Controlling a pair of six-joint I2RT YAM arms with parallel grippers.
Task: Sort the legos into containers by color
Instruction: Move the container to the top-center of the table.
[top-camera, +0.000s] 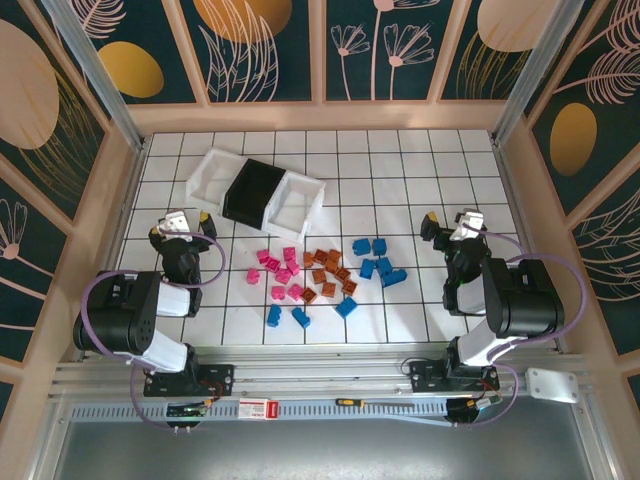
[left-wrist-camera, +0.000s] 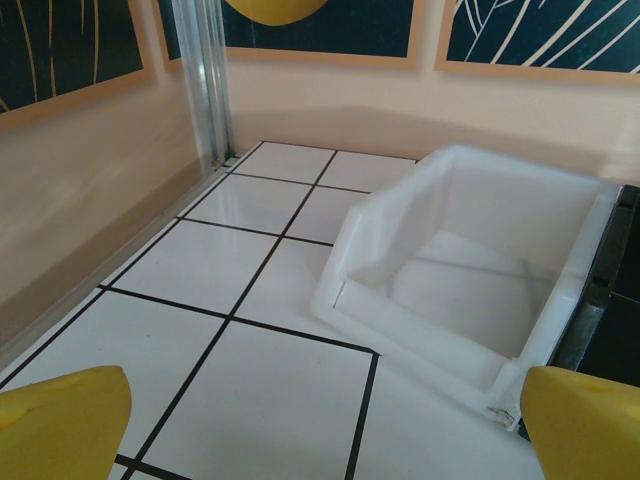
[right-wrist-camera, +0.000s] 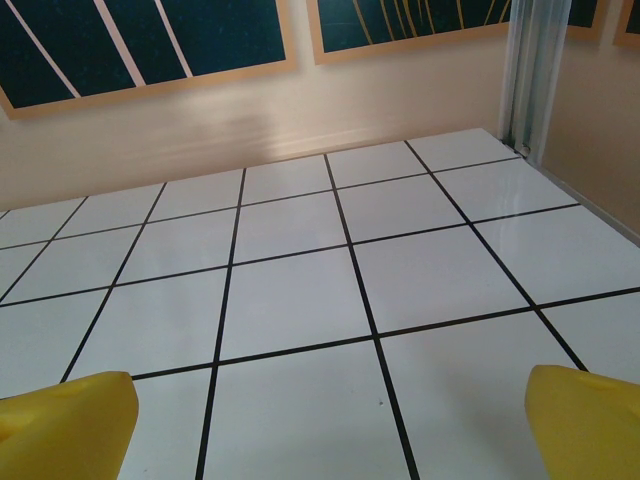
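Three bins (top-camera: 200, 178) stand in a slanted row at the far left of the bench (top-camera: 420, 180). The legos (top-camera: 320, 275) lie scattered just nearer, loosely grouped pink, orange and blue. Left claw (top-camera: 180, 222) and right claw (top-camera: 455, 222) hang released and empty. Start with an outlying blue brick (top-camera: 274, 316), jaws straddling its short sides. Each bin's long axis seems to cross the row, with the low front toward the left arm.
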